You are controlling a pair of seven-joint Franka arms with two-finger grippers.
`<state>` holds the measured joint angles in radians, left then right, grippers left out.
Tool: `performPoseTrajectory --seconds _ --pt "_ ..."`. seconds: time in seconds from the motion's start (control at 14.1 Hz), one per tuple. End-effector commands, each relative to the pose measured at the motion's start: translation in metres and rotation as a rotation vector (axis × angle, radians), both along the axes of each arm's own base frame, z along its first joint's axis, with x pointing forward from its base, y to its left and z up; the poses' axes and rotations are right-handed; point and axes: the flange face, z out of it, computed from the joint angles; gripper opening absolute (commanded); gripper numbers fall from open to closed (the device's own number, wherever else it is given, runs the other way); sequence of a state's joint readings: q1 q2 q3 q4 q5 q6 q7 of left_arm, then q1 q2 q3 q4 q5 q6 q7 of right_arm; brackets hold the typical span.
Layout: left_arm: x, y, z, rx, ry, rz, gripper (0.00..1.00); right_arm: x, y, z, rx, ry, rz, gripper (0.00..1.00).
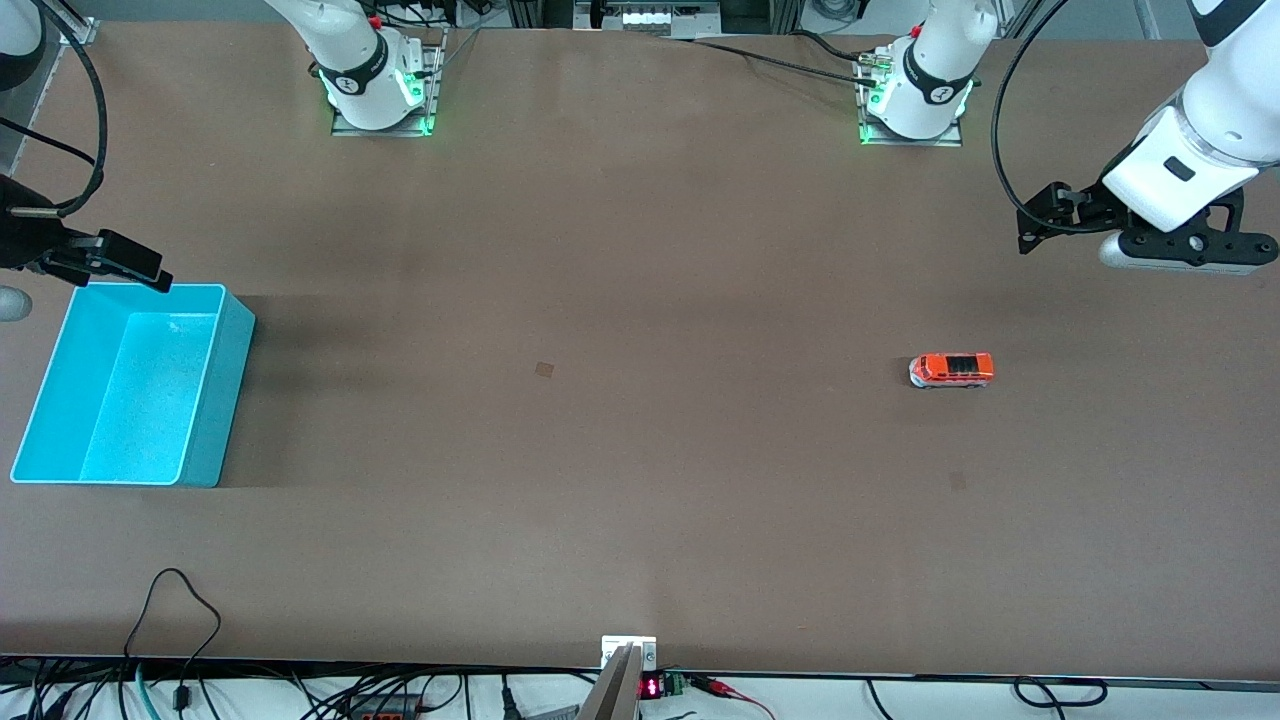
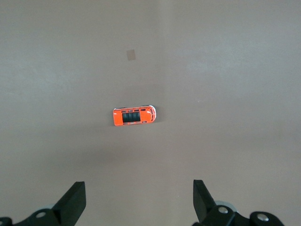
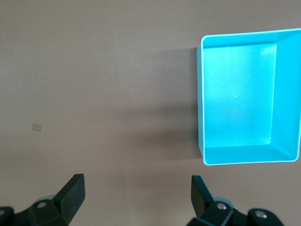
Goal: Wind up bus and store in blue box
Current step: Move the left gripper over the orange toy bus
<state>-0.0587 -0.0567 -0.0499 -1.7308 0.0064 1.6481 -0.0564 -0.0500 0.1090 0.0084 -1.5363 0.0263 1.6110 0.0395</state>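
While both arms hang clear of the work, the bus (image 1: pixel 952 369) sits on its wheels on the bare bench (image 1: pixel 640 450) toward the left arm's end, with nothing touching it. The blue box (image 1: pixel 130 385) lies well apart at the right arm's end, open and with nothing in it. The left gripper (image 2: pixel 138 200) hovers over the bench near the bus, fingers (image 2: pixel 73 200) spread wide; the right gripper (image 3: pixel 136 197) waits beside the box, its fingers (image 3: pixel 70 193) equally wide. The toy looks small, light and rigid, probably hard plastic or metal with smooth, slippery paint. It would likely roll if nudged along its length. A sensible hold would pinch its two long side walls at mid-body, which should keep the wheels free for winding.
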Motion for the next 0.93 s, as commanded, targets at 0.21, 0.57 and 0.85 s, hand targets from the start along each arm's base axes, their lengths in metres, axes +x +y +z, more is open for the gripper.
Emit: performPoseTrajectory --seconds 0.21,0.57,0.85 --pt "0.003 -0.005 0.005 -0.005 0.007 0.002 1.00 -0.002 0.000 0.008 -0.012 -0.012 -0.016 1.00" --pt "-0.002 -0.012 0.008 0.000 0.042 -0.007 1.00 -0.001 -0.002 0.006 -0.009 -0.011 -0.014 1.00" --pt "-0.007 -0.011 0.005 0.004 0.087 -0.014 1.00 0.005 0.000 -0.010 -0.010 0.020 -0.007 1.00"
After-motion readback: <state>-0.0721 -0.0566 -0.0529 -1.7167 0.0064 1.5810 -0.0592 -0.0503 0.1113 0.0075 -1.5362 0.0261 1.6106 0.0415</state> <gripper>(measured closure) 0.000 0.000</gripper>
